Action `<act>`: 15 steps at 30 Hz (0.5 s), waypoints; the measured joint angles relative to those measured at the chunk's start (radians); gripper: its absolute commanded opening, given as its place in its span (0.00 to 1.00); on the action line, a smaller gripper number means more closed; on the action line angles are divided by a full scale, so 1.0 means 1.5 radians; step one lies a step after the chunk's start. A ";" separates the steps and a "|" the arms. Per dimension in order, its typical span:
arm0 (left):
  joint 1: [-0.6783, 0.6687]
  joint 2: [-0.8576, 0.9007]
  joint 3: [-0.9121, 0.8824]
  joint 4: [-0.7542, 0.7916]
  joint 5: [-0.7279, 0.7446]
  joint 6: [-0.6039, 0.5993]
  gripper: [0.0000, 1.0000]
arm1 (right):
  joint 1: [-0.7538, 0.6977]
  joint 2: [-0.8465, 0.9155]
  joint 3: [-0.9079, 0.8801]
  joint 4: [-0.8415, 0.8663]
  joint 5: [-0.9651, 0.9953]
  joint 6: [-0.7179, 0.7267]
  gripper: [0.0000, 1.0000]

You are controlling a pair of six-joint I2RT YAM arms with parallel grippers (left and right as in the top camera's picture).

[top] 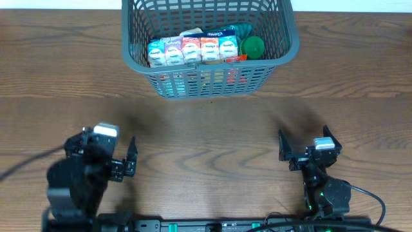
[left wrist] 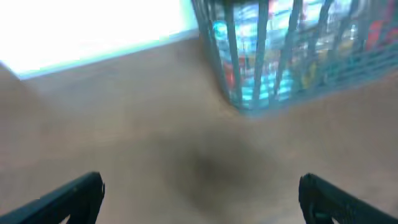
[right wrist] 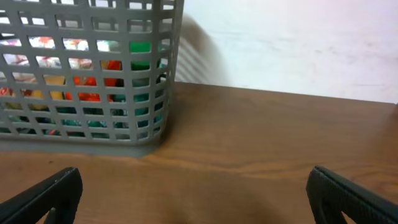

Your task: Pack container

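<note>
Brown wood-grain table [top: 206,129] fills the overhead view. At its far middle stands the container [top: 206,82], a grey slotted basket whose far side is cut off by the picture's top edge. Inside it, against the near wall, lies a row of small colourful packs [top: 192,50], with a round green item [top: 252,46] just to their right. Well apart from the basket, near the front edge, the left gripper [left wrist: 199,199] and the right gripper [right wrist: 196,196] both face it, jaws spread wide over bare wood.
</note>
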 measured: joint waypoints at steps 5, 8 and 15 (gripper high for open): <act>0.000 -0.139 -0.199 0.255 0.000 -0.010 0.99 | 0.000 0.000 0.000 0.000 0.000 0.000 0.99; 0.001 -0.192 -0.306 0.400 -0.004 -0.011 0.99 | 0.000 0.000 0.000 -0.001 0.000 0.000 0.99; 0.003 -0.238 -0.439 0.553 -0.059 -0.011 0.99 | 0.000 0.000 0.000 0.000 0.000 0.000 0.99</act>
